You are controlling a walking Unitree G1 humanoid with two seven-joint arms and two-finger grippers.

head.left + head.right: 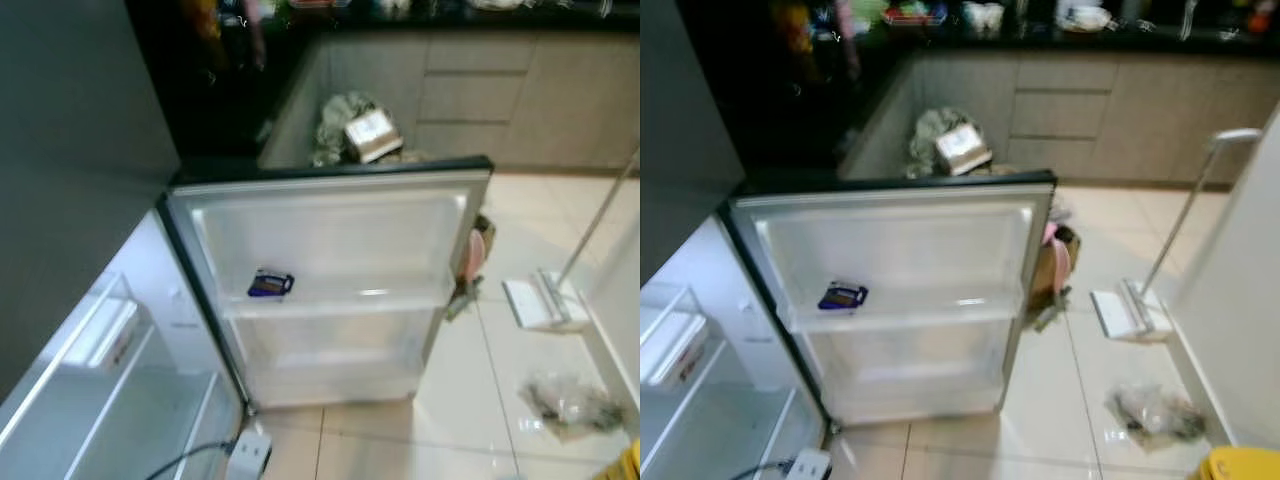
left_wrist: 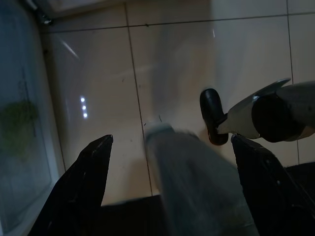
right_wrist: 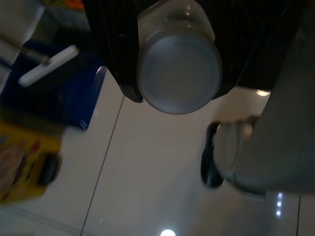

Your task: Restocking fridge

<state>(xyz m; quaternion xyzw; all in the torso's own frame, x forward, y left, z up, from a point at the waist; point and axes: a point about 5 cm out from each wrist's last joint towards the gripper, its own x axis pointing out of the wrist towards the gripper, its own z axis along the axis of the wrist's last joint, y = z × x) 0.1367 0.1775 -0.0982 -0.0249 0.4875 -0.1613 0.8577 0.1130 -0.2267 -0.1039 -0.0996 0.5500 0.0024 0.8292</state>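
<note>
Clamped on a pale jar (image 3: 178, 73) in the right gripper (image 3: 177, 54), spread around a blurry bottle (image 2: 197, 182) in the left gripper (image 2: 172, 189); restocking barely begun, fridge door (image 1: 330, 280) open, shelf holding one dark packet (image 1: 270, 284).

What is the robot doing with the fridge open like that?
It is standing at the open fridge door, ready to restock. The right gripper holds a clear jar and a bottle sits between the left gripper's fingers, both low over the tiled floor. One small dark packet lies on the door shelf.
</note>
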